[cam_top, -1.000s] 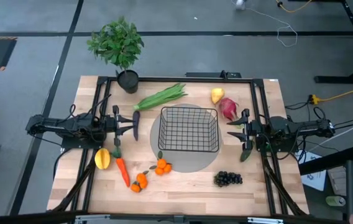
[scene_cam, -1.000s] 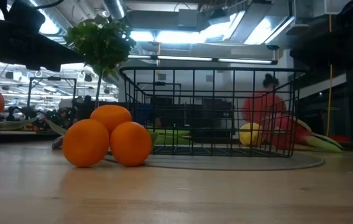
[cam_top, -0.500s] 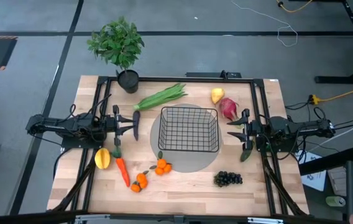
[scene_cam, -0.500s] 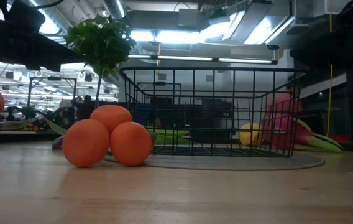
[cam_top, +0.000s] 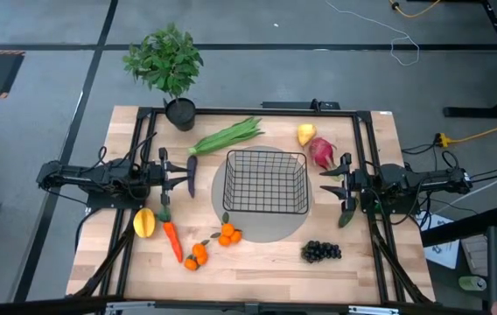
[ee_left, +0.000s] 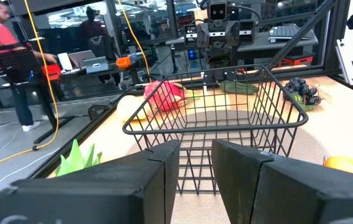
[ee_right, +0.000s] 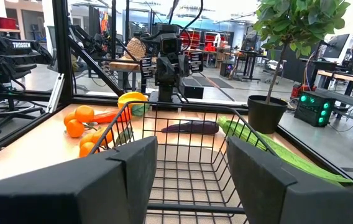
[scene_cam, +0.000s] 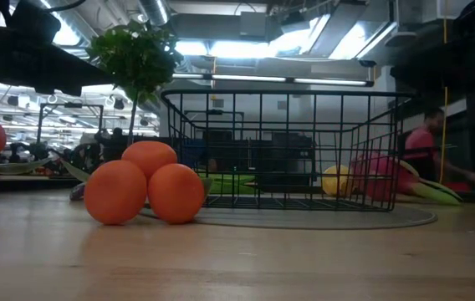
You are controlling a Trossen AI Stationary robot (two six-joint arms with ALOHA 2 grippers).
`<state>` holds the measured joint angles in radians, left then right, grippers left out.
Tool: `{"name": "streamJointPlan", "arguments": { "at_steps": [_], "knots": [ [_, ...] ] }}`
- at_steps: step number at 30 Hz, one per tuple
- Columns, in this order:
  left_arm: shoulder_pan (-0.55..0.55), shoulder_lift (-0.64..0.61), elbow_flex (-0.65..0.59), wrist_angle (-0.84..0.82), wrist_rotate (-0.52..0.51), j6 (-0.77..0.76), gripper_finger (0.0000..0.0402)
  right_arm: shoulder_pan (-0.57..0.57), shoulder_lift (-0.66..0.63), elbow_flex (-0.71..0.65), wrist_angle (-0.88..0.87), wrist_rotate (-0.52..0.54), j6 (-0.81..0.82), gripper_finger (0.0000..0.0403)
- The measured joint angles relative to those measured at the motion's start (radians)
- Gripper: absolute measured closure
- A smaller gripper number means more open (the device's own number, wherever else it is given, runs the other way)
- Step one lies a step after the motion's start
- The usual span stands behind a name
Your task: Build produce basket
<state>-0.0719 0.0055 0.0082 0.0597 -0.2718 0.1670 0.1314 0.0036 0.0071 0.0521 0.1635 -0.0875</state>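
Basket (cam_top: pixel 265 182) sits empty mid-surface, directly between my two arms. Left gripper (cam_top: pixel 181 178) hovers just off its left wall, fingers parted a little, holding nothing. Right gripper (cam_top: pixel 331 182) mirrors it off the right wall, parted wider, also empty. Dragon fruit (cam_top: pixel 320 151) lies just beside the right gripper, so right arm is nearer. Carrot (cam_top: pixel 171 240) lies near the left arm, long axis roughly along the basket's left wall.

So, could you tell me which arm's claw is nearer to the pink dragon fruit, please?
The right. The right claw sits just beside the pink dragon fruit, while the left claw waits across the black wire-grid basket, at the table's opposite side.
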Motion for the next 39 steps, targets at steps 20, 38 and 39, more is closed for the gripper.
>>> {"name": "streamJointPlan", "arguments": {
  "at_steps": [20,38,39],
  "knots": [
    [0.000,0.000,0.000,0.000,0.000,0.000,0.0317,0.000,0.000,0.000,0.000,0.000,0.000,0.0209],
    [0.000,0.000,0.000,0.074,0.000,0.050,0.0317,0.000,0.000,0.000,0.000,0.000,0.000,0.0209],
    [0.000,0.000,0.000,0.096,-0.001,0.051,0.0317,0.000,0.000,0.000,0.000,0.000,0.000,0.0209]
  ]
}}
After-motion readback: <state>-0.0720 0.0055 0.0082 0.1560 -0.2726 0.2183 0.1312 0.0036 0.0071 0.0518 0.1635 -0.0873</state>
